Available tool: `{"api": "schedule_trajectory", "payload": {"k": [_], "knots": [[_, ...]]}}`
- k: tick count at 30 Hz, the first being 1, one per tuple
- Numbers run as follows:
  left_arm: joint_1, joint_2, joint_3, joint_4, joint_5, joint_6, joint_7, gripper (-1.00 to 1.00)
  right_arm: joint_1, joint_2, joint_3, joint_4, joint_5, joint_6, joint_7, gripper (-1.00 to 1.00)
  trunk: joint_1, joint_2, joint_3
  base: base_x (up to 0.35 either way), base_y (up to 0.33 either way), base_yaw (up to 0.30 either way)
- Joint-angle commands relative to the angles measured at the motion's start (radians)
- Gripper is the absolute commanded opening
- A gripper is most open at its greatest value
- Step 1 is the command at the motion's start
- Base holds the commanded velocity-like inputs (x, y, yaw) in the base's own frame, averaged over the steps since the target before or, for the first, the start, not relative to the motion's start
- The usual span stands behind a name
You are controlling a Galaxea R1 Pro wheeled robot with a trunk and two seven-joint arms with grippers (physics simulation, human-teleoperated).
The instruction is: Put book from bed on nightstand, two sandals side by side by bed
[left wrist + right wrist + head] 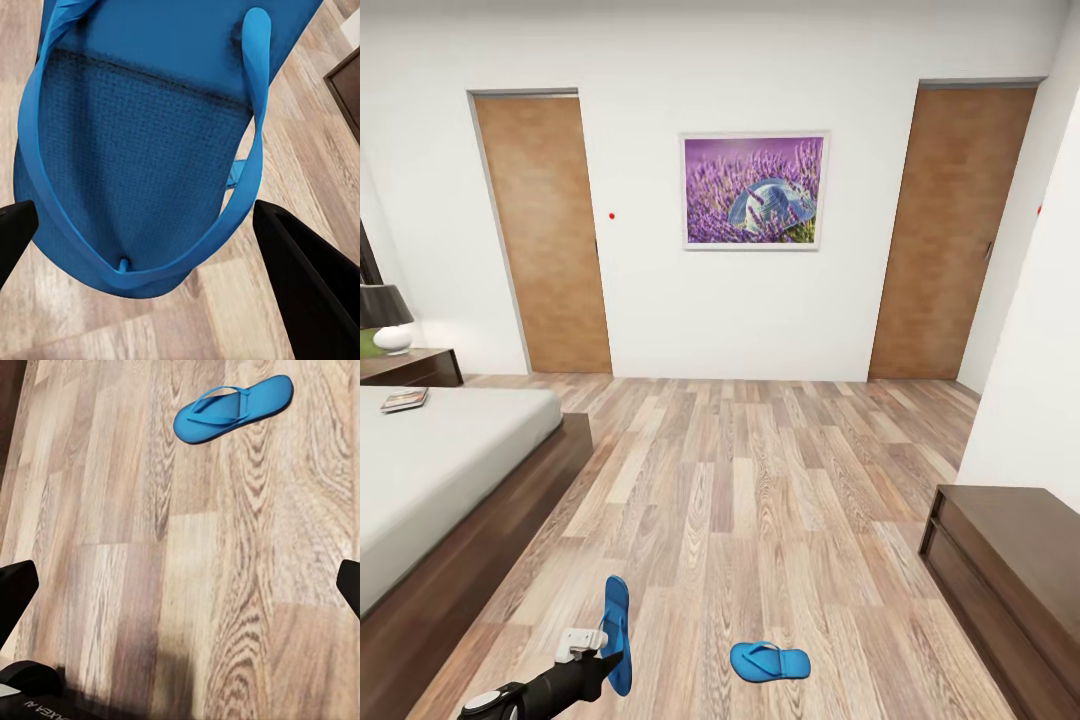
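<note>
The sandals are split up here: one bright blue sandal (617,634) stands on edge, lifted above the plank floor (760,470), pinched by the left gripper (607,645). In the left wrist view that held sandal (142,150) hangs right ahead of the dark fingers (304,281), toe strap facing the camera, floorboards beneath it. The other sandal (770,661) lies flat on the floor, strap up, off to the right of the left fingers and well apart from them. In the right wrist view it sits (232,409) well ahead of the right gripper (180,585), whose fingers (15,592) are spread wide over bare boards with nothing between them.

Around the room: the bed (440,470) lies to the left of the left fingers, pale grey mattress on a dark frame, with the book (404,400) far off near its head end. Past it, a nightstand (415,367) carries a lamp (385,318). Two brown doors (545,235) flank a lavender picture (753,191) on the white wall, and a long dark cabinet (1010,570) sits at the right.
</note>
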Motion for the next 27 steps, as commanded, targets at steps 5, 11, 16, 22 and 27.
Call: {"api": "schedule_trajectory", "payload": {"k": [5,11,16,22,27], "knots": [[-0.001,-0.001,0.006,-0.001,-0.001,0.01,-0.007,-1.0,-0.001,0.0,-0.002,0.0,-0.008,0.01,0.004,1.0,0.0,0.0,-0.001,0.0,0.0,0.0],[-0.001,-0.001,0.006,-0.001,-0.001,0.01,-0.007,-1.0,-0.001,0.0,-0.002,0.0,-0.008,0.01,0.003,1.0,0.0,0.0,-0.001,0.0,0.0,0.0],[-0.001,-0.001,0.006,-0.001,-0.001,0.01,-0.007,-1.0,-0.001,0.0,-0.002,0.0,-0.008,0.01,0.004,1.0,0.0,0.0,-0.001,0.0,0.0,0.0],[-0.001,-0.001,0.006,-0.001,-0.001,0.01,-0.007,-1.0,-0.001,0.001,-0.002,0.0,-0.007,0.01,0.004,1.0,0.0,0.0,-0.001,0.0,0.0,0.0],[-0.001,-0.001,0.006,-0.001,-0.001,0.01,-0.007,-1.0,-0.001,0.001,-0.002,-0.001,-0.007,0.01,0.004,1.0,0.0,0.0,-0.001,0.0,0.0,0.0]]}}
